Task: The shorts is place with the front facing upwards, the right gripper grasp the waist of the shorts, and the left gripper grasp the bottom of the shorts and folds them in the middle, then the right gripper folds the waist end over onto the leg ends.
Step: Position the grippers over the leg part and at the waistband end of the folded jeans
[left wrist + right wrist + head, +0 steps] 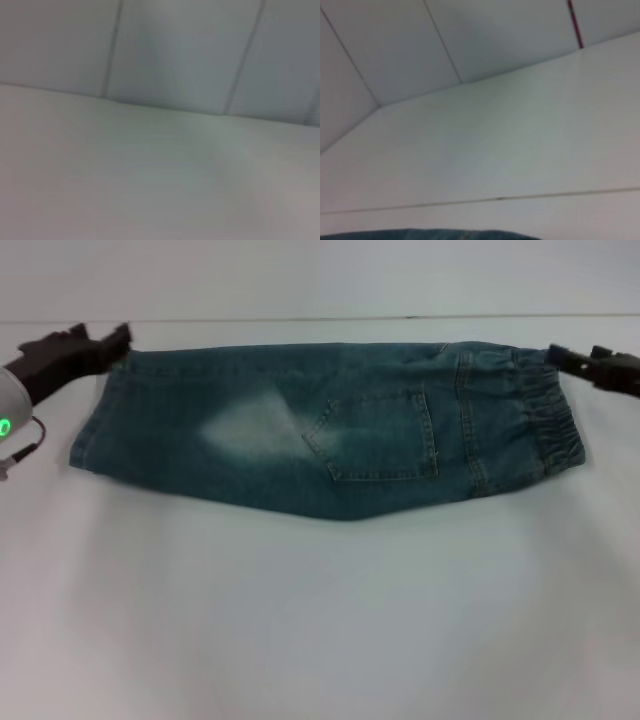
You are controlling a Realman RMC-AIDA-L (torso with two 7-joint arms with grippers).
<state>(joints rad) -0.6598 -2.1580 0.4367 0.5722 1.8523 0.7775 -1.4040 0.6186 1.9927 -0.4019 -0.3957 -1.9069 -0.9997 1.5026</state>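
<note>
Across table, shorts [330, 435] lie waistband rightward.

Both arms are cut off by the head view's side edges. The left end effector [110, 340] and right end effector [560, 356] are blurred but visibly open. Only a sliver of shorts [435, 234] shows in the right wrist view.
</note>
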